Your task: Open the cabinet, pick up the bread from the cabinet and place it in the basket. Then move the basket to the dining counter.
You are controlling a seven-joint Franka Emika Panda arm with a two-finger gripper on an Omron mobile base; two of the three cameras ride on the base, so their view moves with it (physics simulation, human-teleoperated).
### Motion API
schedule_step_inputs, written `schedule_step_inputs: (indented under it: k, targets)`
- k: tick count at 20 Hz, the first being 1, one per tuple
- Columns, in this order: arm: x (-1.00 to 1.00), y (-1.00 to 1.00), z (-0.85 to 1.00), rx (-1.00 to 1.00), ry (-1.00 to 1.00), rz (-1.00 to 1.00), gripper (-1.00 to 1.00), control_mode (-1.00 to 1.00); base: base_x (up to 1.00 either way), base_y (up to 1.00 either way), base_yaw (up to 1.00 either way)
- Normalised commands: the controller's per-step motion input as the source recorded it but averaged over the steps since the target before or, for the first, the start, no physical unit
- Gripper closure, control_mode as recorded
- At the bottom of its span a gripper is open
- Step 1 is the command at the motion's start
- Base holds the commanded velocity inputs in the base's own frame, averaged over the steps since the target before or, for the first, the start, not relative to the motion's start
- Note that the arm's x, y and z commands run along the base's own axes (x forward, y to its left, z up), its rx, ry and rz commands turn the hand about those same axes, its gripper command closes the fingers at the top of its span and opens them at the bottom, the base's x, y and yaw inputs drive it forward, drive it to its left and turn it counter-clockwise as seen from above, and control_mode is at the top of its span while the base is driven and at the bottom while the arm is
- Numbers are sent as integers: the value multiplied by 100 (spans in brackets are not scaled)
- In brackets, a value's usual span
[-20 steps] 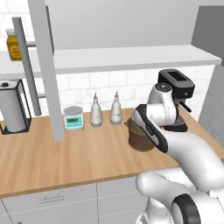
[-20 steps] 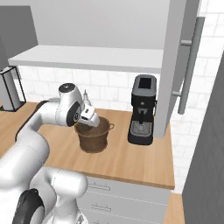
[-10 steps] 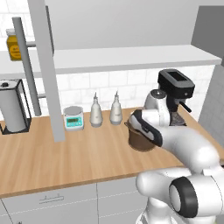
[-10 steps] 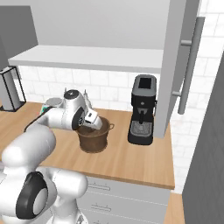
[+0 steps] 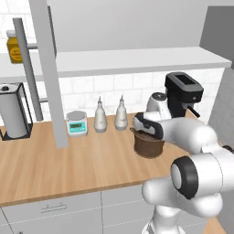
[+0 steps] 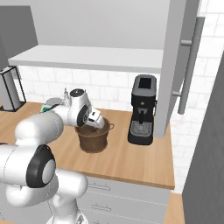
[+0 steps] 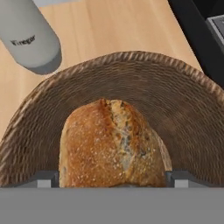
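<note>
Hand view: bread now inside basket; gripper lowered into it, jaws wide astride bread, grip uncertain; release next.

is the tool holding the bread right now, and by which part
It cannot be told. The tool is wide open over the basket, with the bread between its tips; whether they press its sides is not visible.
</note>
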Motion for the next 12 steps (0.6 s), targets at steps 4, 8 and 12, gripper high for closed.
schedule_step_inputs:
  k: [4,8,12]
  targets:
    - [22,-2,-21,0,9,0,100,-100,0,0,0]
    - [12,-1,-20,0,5,0,100,-100,0,0,0]
    - [2,-1,-29,0,1,0,100,-100,0,0,0]
